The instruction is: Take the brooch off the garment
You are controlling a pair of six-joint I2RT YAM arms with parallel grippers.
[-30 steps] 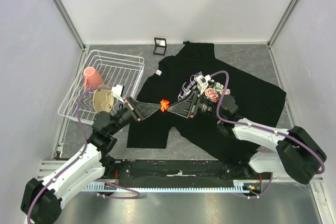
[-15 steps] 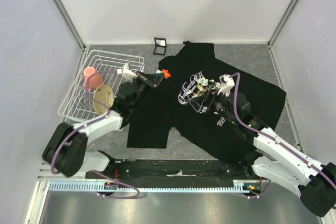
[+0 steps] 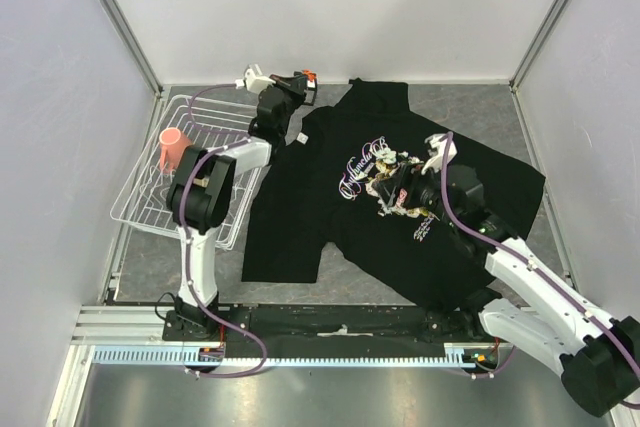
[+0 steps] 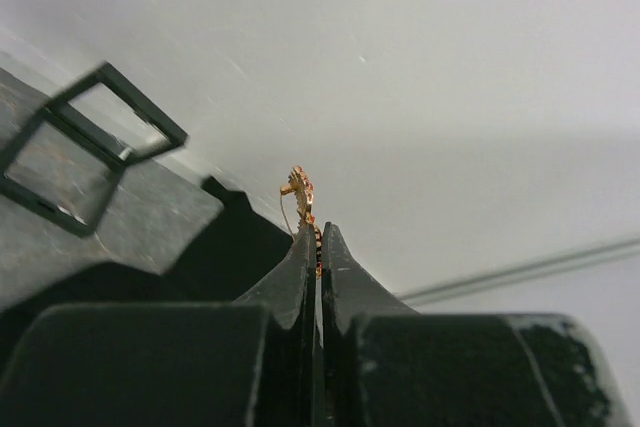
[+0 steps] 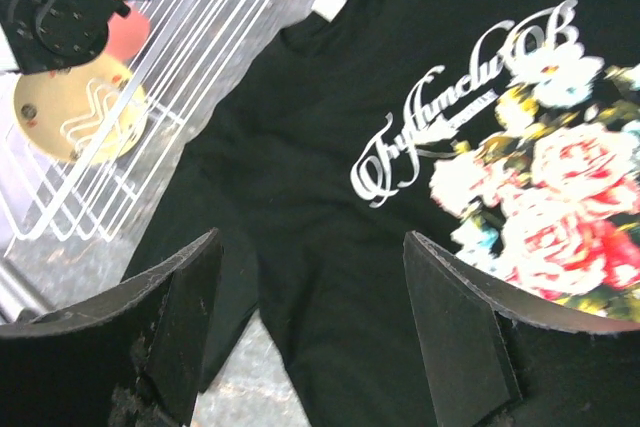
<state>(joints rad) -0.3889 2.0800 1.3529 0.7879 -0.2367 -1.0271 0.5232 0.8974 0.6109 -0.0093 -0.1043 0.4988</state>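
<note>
Over the large black rose-print T-shirt [image 3: 330,232] the right gripper [image 5: 310,247] holds its jaws wide and empty, while at the far edge of the surface [image 3: 480,112] the left gripper [image 4: 318,235] has its jaws closed on the tiny red-orange maple-leaf brooch [image 4: 300,187], clear of the cloth, so setting it down gently seems next.

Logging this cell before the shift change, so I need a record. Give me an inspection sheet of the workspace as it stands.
Surface: grey table, garment spread on it.
Job's things: brooch off the garment, pinched at the far edge.
Clutter: wire basket with pink cup and tan disc; small black frame.
Hands: left hand shut on brooch; right hand open above the print.
Cables: purple cable along each arm.
Surroundings: white walls.
</note>
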